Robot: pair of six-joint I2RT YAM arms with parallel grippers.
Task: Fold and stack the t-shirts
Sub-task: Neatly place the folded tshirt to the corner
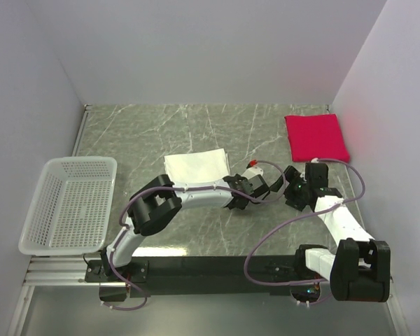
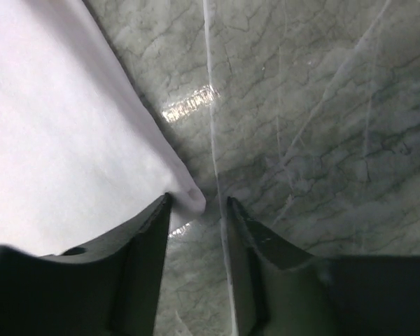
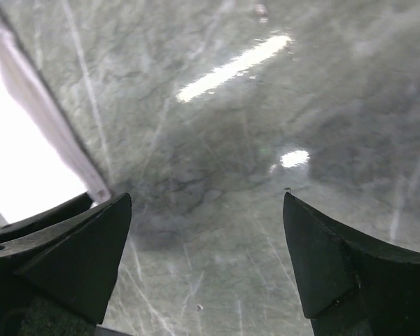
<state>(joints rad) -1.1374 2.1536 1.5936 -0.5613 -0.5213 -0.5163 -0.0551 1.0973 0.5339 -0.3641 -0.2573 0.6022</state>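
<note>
- Because the white t-shirt (image 1: 196, 166) is thin, soft cloth lying folded flat in the middle of the table (image 1: 161, 126), expect it to weigh almost nothing, droop as soon as you lift it, and let its layers slide apart
- Your left gripper (image 2: 198, 203) straddles the shirt's near right corner: the jaws stand part-way apart, one finger at the cloth's edge and a gap beside the other, so nothing is pinched yet
- Take hold at that corner, but check your depth first; only the very tip lies between the fingers, and a shallow bite on smooth fabric will likely slip out
- Your right gripper (image 3: 206, 206) hangs released, jaws wide, over bare marble just beside the shirt's edge, holding nothing; a second hold on a neighbouring corner would keep the fold from sagging
- The red t-shirt (image 1: 316, 137) lies folded square at the far right, well apart from the white one; it looks just as limp
- The basket (image 1: 77, 159) stands at the left edge, touched by neither arm
</note>
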